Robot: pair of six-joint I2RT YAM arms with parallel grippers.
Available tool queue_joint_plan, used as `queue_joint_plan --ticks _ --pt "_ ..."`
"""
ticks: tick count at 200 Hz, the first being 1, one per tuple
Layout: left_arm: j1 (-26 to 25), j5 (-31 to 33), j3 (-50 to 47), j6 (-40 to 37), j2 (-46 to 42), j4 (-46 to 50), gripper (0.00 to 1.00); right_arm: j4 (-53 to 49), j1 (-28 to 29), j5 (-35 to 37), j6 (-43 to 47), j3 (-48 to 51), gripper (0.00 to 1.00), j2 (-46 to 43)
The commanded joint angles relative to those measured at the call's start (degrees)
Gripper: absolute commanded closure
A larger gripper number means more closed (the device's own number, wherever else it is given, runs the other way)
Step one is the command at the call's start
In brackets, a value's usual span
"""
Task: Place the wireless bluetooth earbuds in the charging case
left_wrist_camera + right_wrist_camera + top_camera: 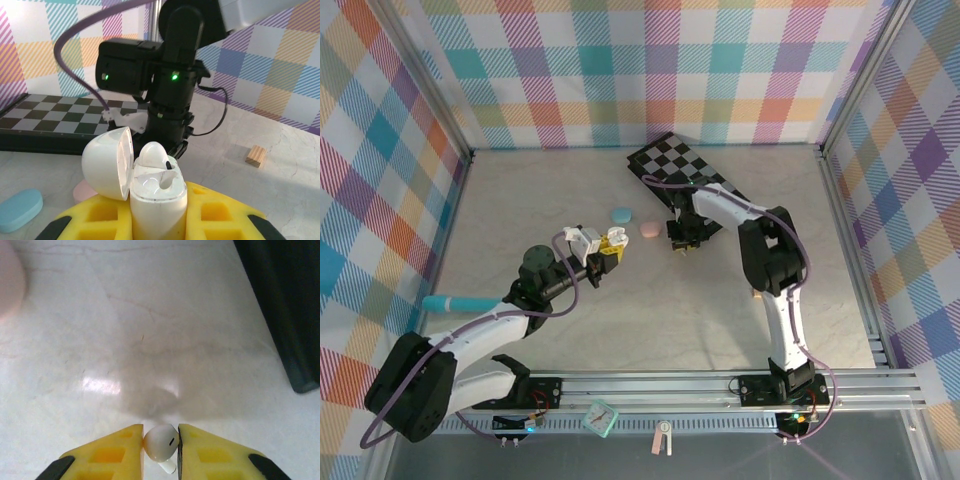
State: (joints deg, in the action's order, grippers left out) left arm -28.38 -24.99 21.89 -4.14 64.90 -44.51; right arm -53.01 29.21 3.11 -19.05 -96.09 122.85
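An open white charging case (159, 187) stands upright between the yellow fingers (95, 217) of my left gripper (158, 220), which is shut on it. Its lid (106, 162) hangs to the left. One white earbud (152, 154) sits in the far slot and the near slot is empty. In the top view this gripper (608, 250) holds the case (582, 241) above the table's middle. My right gripper (161, 440) is shut on a second white earbud (160, 441), stem pointing to the front, just above the table. It hovers (682, 243) right of the pink case (648, 231).
A pale blue oval case (621, 215) lies left of the pink one. A black-and-white checkerboard (685, 175) lies at the back, beside the right arm. A small wooden block (255, 155) rests on the table to the right. A teal object (450, 302) lies at the left edge.
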Motion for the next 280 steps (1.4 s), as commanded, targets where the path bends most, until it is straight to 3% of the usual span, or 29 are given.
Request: queue_joint_plan --ticks 1,51,133,182,280 --pt "-0.4 -1.3 1.3 -1.0 1.1 -4.9 1.0 4.0 0.1 -1.3 -1.9 3.4 0.77 -7.9" --pt "-3.1 1.1 3.0 -2.0 4.6 -7.3 1.0 12.0 0.1 -3.7 -3.8 12.9 0.76 -22.9" --pt "-10.6 14.6 8.3 -3.2 19.3 -23.1 1.0 20.9 0.2 -14.0 -8.4 18.6 0.76 -40.6" --pt "-15.2 24.5 12.9 -5.4 26.4 -26.5 1.0 25.2 0.1 -20.1 -10.8 21.4 0.76 -44.8" --pt "-19.7 25.0 18.2 -5.5 31.6 -27.8 1.0 29.4 0.1 -22.1 -11.7 23.9 0.76 -45.1"
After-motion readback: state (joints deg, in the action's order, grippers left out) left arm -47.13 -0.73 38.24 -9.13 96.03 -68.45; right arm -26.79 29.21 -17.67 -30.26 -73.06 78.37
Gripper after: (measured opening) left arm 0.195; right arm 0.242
